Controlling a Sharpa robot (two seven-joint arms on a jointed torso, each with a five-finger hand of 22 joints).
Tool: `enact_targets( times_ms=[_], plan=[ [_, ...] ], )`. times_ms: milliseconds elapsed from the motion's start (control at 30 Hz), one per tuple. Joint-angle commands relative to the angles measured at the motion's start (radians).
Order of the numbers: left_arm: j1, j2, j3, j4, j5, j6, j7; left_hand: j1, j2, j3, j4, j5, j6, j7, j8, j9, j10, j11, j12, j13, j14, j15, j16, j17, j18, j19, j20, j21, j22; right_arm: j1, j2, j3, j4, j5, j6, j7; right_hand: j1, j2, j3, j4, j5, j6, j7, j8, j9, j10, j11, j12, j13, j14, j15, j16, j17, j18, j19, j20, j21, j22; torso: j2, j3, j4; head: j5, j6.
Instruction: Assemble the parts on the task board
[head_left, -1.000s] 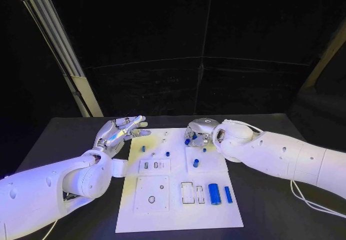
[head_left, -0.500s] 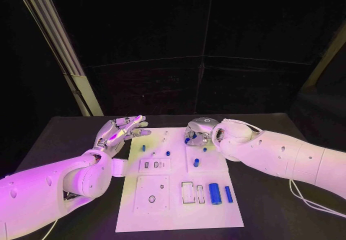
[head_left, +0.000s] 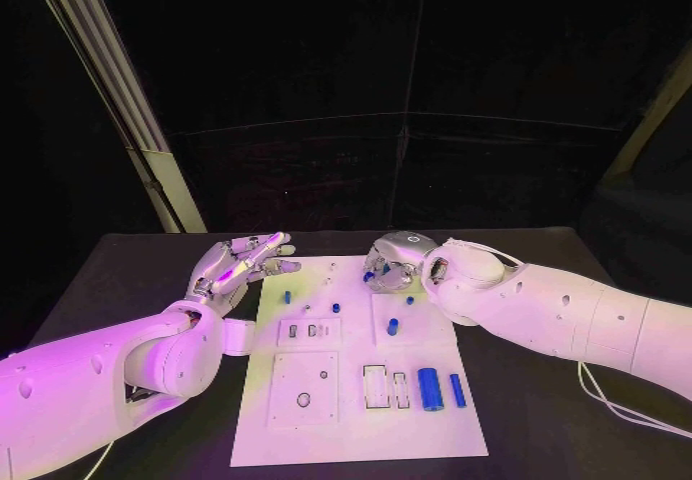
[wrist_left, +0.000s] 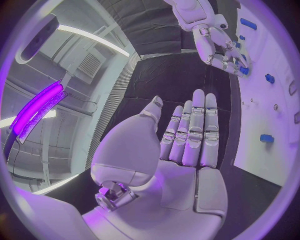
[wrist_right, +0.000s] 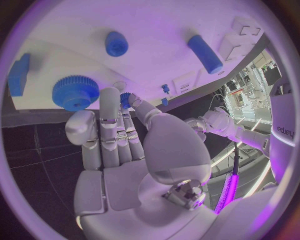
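One task board (head_left: 361, 420) carries two blue cylinders (head_left: 428, 387) near its front edge.

One white task board (head_left: 361, 420), two silver hands, about seven blue parts on the board

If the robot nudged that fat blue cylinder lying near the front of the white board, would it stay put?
Probably not. The blue cylinder lies on its side on the flat task board, so it would likely roll. It looks rigid and small, likely light.

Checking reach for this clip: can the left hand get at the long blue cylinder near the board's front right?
Probably yes: the left hand is open and empty, and nothing covers the long blue cylinder, though it lies across the task board.
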Motion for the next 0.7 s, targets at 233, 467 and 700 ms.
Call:
enact_targets(
  times_ms=[233,467,700],
  plan=[
    [0.001,0.001,0.001,0.003,-0.003,0.01,0.001,-0.001,0.009,-0.001,-0.007,-0.001,-0.003,0.005,-0.004,-0.001,-0.006,0.0,-0.008,-0.001,-0.001,0.005,-0.006,0.002,0.006,0.007,0.0,-0.004,-0.002,0.02,0.069,0.002,-0.055,0.018,-0.098,-0.02,0.005,-0.013,0.011,0.008,-0.007,0.01,-0.005,-0.001,0.0,0.006,0.002,-0.001,0.0,-0.01,0.001,0.009,-0.005,-0.016,0.003,-0.006,0.008,0.003,0.004,-0.0006,0.0046,0.006,0.006],
    [0.001,0.004,0.001,0.003,-0.003,0.01,0.0,0.0,0.009,-0.001,-0.008,-0.001,-0.003,0.005,-0.005,-0.001,-0.007,0.0,-0.008,-0.001,-0.001,0.005,-0.006,0.002,0.006,0.008,0.0,-0.004,-0.002,0.025,0.13,0.002,-0.114,0.018,-0.095,-0.014,0.01,-0.021,0.023,0.012,-0.004,0.006,-0.002,-0.006,-0.001,-0.001,0.005,-0.004,-0.001,-0.012,0.002,0.014,-0.009,-0.016,0.002,-0.005,0.01,0.004,0.006,-0.002,0.0063,0.007,0.006],
    [0.002,0.004,0.001,0.006,-0.003,0.011,-0.003,0.002,0.009,-0.001,-0.01,-0.001,-0.004,0.005,-0.006,-0.001,-0.008,0.001,-0.009,-0.001,-0.001,0.005,-0.007,0.003,0.006,0.008,0.0,-0.006,-0.003,0.028,0.177,0.002,-0.167,0.03,-0.054,-0.005,0.011,-0.026,0.029,0.017,-0.002,0.003,0.0,-0.009,-0.001,-0.006,0.007,-0.004,-0.002,-0.013,0.004,0.017,-0.011,-0.016,0.001,-0.004,0.012,0.006,0.009,-0.0027,0.0054,0.009,0.006]
  ],
)
